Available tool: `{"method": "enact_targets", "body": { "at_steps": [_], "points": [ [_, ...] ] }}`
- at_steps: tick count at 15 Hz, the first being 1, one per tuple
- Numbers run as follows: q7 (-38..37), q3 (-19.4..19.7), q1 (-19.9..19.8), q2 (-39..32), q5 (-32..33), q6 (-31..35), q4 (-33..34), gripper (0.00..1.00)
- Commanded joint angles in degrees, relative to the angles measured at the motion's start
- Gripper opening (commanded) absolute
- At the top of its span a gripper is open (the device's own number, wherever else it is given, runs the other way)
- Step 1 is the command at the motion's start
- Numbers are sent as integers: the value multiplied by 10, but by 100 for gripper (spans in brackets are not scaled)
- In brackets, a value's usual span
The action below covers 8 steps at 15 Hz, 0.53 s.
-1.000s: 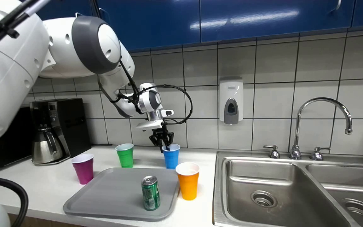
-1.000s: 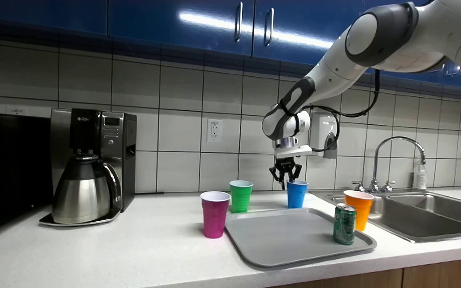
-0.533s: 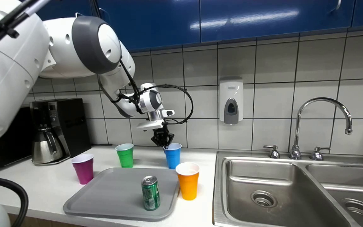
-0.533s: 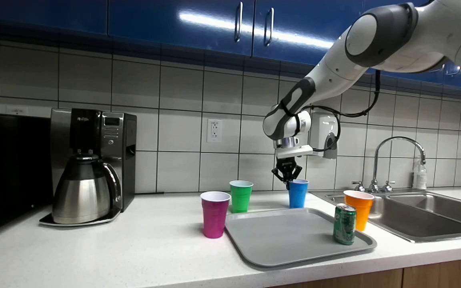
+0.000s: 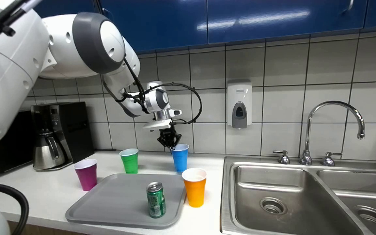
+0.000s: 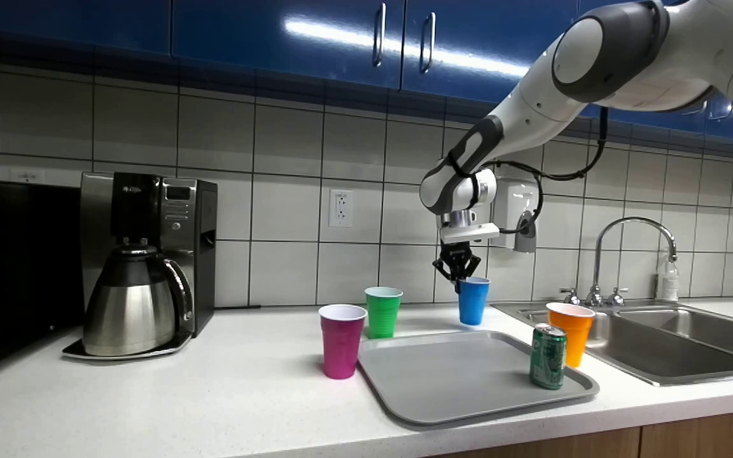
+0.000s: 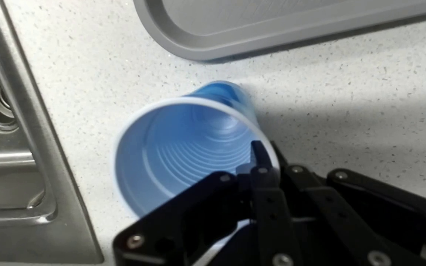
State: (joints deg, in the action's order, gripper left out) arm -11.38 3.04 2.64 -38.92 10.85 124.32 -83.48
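My gripper, in both exterior views (image 5: 172, 148) (image 6: 457, 285), is shut on the rim of the blue cup (image 5: 180, 160) (image 6: 473, 305). In the wrist view, the gripper (image 7: 269, 150) has one finger inside the cup (image 7: 194, 144) and the other outside its wall. The cup is roughly upright, slightly tilted, and appears a little above the white counter; its inside looks empty. The grey tray (image 5: 116, 200) is in front of it, with a green can (image 5: 156, 200) on its corner. An orange cup (image 5: 195, 192), a green cup (image 5: 130, 162) and a purple cup (image 5: 86, 176) stand around the tray.
A steel double sink (image 5: 227, 195) with a curved faucet (image 5: 335, 102) lies beside the orange cup. A coffee maker (image 6: 144, 267) stands at the far end of the counter. A soap dispenser (image 5: 239, 104) is on the tiled wall behind, below blue cabinets (image 6: 290, 44).
The gripper, apart around the blue cup's rim one second ago, has closed on it. The arm and cup have then risen slightly. The other cups, can and tray have not moved.
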Motion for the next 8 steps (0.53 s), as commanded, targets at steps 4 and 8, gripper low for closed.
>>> {"method": "enact_targets", "body": {
  "at_steps": [4, 8],
  "points": [
    [32, 0, -1, 64, -4, 16, -65, 1],
    [29, 1, 2, 92, 0, 27, -103, 1]
  ]
}}
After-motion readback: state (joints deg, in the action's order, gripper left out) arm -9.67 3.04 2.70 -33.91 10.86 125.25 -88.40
